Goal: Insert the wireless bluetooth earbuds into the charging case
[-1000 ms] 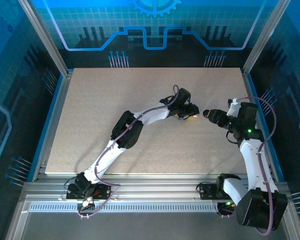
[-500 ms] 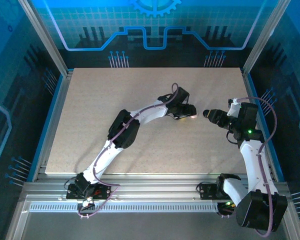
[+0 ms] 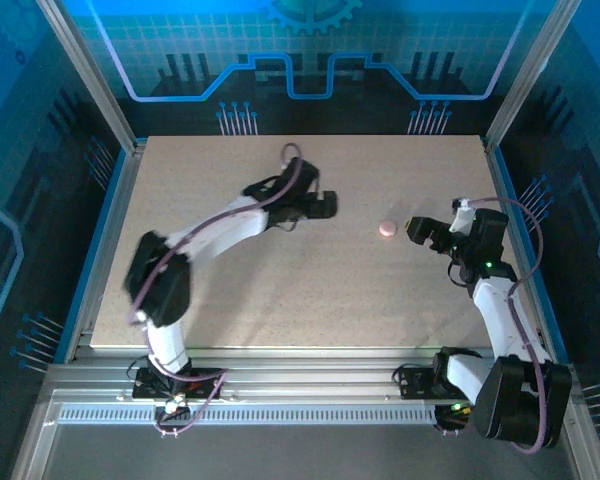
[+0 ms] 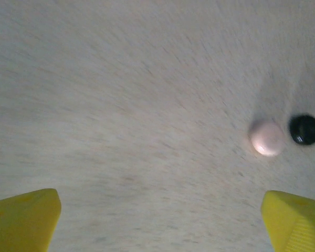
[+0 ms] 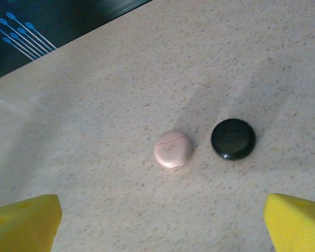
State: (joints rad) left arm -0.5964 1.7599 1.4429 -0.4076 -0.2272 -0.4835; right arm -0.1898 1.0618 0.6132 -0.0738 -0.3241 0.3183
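From above, the pink case (image 3: 385,228) lies on the bench (image 3: 230,300), toward 3 o'clock from its middle. The left gripper (image 3: 328,208) hangs at the case's 10 o'clock, well apart from it, and the right gripper (image 3: 432,236) sits near at its 3 o'clock. Between those two is a dark blob that I take for the black case (image 3: 413,226), though from up here I cannot part it cleanly from the gripper's tip, nor tell how either gripper's jaws stand. Through the left wrist camera the yellow fingers (image 4: 21,218) sit in the bottom corners, wide apart with nothing between them. The pink case (image 4: 266,138) shows at 3 o'clock with the black case (image 4: 304,129) just beside it at its 2 o'clock. Through the right wrist camera that gripper's fingers (image 5: 23,220) likewise stand wide apart and empty. There the pink case (image 5: 173,149) sits near the centre with a seam line across its top, and the black one (image 5: 233,139) is just beside it at 3 o'clock, not touching. Counting: two cases, one pink and one black, both shut and flat on the bench, and two grippers holding nothing. The earbuds I cannot count. I judge they are hidden under those shut lids, which would put the job at or very near its end.
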